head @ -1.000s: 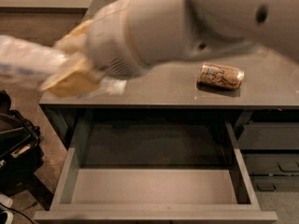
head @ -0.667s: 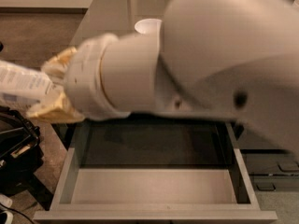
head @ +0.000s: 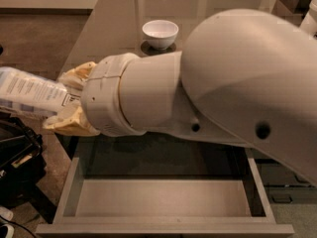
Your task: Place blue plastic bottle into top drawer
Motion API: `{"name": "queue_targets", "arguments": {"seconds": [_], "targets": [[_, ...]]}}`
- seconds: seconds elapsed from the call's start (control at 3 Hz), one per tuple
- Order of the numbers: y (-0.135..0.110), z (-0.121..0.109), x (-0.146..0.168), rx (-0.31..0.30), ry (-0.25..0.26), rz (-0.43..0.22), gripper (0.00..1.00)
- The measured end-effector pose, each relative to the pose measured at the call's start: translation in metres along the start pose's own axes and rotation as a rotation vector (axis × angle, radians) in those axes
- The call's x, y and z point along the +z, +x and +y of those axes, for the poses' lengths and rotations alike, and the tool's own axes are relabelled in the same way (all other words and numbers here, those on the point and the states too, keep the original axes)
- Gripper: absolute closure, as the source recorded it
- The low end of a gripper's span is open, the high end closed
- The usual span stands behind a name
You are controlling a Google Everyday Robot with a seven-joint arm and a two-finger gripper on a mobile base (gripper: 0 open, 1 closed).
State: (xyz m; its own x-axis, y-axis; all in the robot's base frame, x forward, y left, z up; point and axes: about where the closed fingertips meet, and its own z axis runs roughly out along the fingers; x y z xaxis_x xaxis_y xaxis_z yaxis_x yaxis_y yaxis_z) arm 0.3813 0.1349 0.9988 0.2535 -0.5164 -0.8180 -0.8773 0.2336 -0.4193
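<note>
The blue plastic bottle (head: 29,92) is a clear bottle with a pale blue-white printed label, held lying sideways at the left edge of the view. My gripper (head: 69,100), with tan padded fingers (head: 74,124), is shut on the bottle, left of the counter and above the drawer's left end. The top drawer (head: 163,198) stands pulled out below, wide and shallow with a plain grey floor and nothing in it. My large white arm fills the middle and right of the view and hides much of the counter.
A white bowl (head: 160,32) sits on the grey counter (head: 116,29) at the back. Dark objects (head: 17,155) lie on the floor at the left. Darker drawers with handles (head: 282,182) show at the right.
My arm has swung and now covers the front of the counter; the gold can is hidden behind it. The gripper with the bottle has moved lower and slightly right, toward the drawer.
</note>
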Motion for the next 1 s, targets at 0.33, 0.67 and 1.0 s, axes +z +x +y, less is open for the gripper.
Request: {"name": "queue_targets", "arguments": {"seconds": [0.33, 0.67, 1.0], "targets": [[-0.001, 0.000, 0.000, -0.003, -0.001, -0.001, 1.00], [0.030, 0.004, -0.001, 0.027, 0.013, -0.003, 1.00], [0.106, 0.021, 0.008, 0.154, 0.031, -0.038, 1.00]]}}
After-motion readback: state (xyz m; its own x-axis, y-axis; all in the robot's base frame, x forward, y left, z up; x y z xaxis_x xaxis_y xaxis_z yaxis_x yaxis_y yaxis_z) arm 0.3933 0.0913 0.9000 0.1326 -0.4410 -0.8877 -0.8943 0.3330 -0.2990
